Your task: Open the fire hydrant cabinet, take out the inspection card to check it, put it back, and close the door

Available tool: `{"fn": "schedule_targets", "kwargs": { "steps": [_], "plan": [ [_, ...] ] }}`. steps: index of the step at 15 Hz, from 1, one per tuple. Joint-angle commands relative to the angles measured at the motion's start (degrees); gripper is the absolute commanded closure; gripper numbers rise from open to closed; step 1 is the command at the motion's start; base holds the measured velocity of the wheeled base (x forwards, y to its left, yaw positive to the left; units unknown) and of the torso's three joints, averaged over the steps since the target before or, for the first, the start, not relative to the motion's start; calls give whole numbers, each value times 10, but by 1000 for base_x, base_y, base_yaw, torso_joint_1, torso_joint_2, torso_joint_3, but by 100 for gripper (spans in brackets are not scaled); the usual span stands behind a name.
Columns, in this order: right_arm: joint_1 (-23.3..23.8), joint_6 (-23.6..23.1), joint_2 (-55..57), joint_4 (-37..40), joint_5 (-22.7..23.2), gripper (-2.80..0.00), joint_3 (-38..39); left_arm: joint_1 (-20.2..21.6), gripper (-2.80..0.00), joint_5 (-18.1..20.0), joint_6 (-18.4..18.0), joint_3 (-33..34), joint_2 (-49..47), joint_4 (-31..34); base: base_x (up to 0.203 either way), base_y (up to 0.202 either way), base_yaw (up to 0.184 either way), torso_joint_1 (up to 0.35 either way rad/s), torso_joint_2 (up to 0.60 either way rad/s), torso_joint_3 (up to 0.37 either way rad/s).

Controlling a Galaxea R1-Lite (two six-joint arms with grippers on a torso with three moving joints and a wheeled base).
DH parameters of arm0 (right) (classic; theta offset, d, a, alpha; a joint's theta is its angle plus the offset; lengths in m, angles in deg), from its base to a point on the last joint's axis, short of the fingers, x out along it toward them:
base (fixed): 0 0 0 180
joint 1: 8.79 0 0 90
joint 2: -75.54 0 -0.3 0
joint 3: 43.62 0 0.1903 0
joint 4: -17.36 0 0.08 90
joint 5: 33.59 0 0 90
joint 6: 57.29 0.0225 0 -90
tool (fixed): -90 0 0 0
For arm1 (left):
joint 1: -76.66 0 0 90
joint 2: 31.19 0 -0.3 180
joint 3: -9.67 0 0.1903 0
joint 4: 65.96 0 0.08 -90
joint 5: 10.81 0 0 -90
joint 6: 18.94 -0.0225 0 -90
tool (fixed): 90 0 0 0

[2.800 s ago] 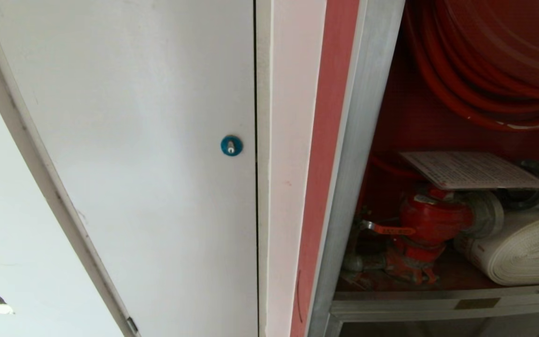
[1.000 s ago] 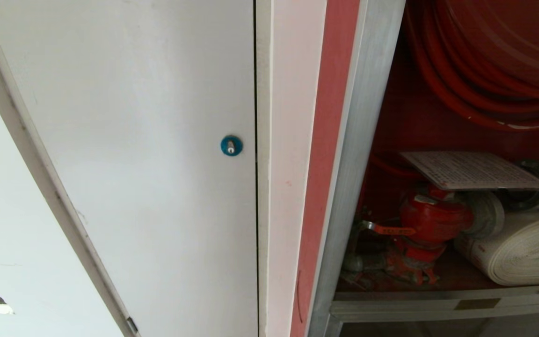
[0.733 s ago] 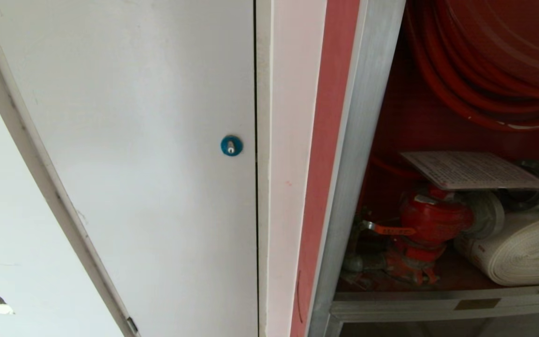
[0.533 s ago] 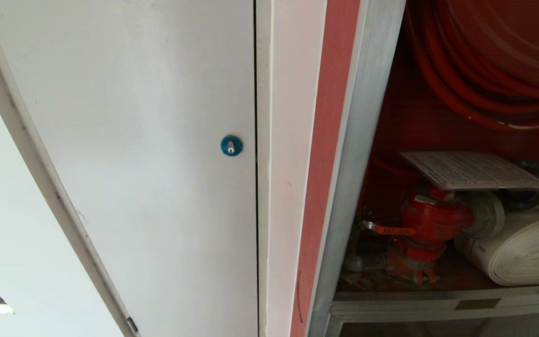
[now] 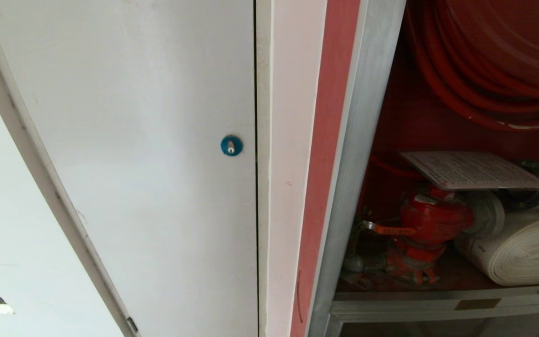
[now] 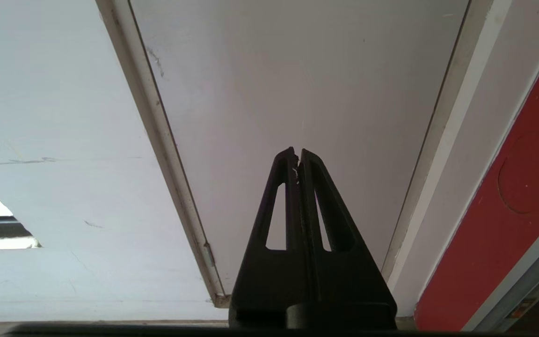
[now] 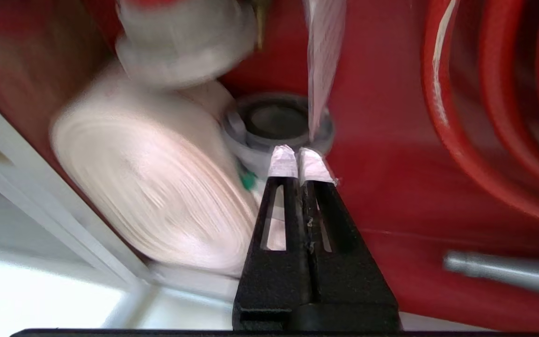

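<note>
On my far left I see a smooth white door (image 5: pixel 148 154) with a round blue lock (image 5: pixel 231 145), where my left gripper (image 6: pixel 297 153) sits pressed together. Next, a brushed silver frame edges the open fire hydrant cabinet (image 5: pixel 358 154). Inside its red walls, the flat printed inspection card (image 5: pixel 473 169) rests atop the red valve (image 5: pixel 431 220), beside the rolled white hose (image 5: pixel 522 252). My right gripper (image 7: pixel 299 161), tips nearly touching and empty, points just short of the card.

One inspection card (image 5: pixel 473 169), one rolled hose (image 5: pixel 522 252) (white), one red valve (image 5: pixel 433 220)
</note>
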Motion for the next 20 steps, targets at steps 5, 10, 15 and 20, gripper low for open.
{"fn": "schedule_targets", "kwargs": {
  "steps": [5, 10, 15, 20],
  "plan": [
    [7, -55, 10, -23, -1, -280, 6, 0, 0, 0, 0, 4, 0, 0, 0, 0, 0, 0, 0, 0],
    [-14, -56, 43, -34, -1, -280, 2, 0, 0, 0, 0, 4, -1, 0, 0, 0, 0, 0, 0, 0],
    [-23, -43, 78, -35, 0, -280, -21, 0, 0, 0, 0, 4, 0, 0, 0, 0, 0, 0, 0, 0],
    [-54, -18, 125, -35, 0, -280, -64, 0, 0, 0, 0, 4, -1, 0, 0, 0, 0, 0, 0, 0]
  ]
}}
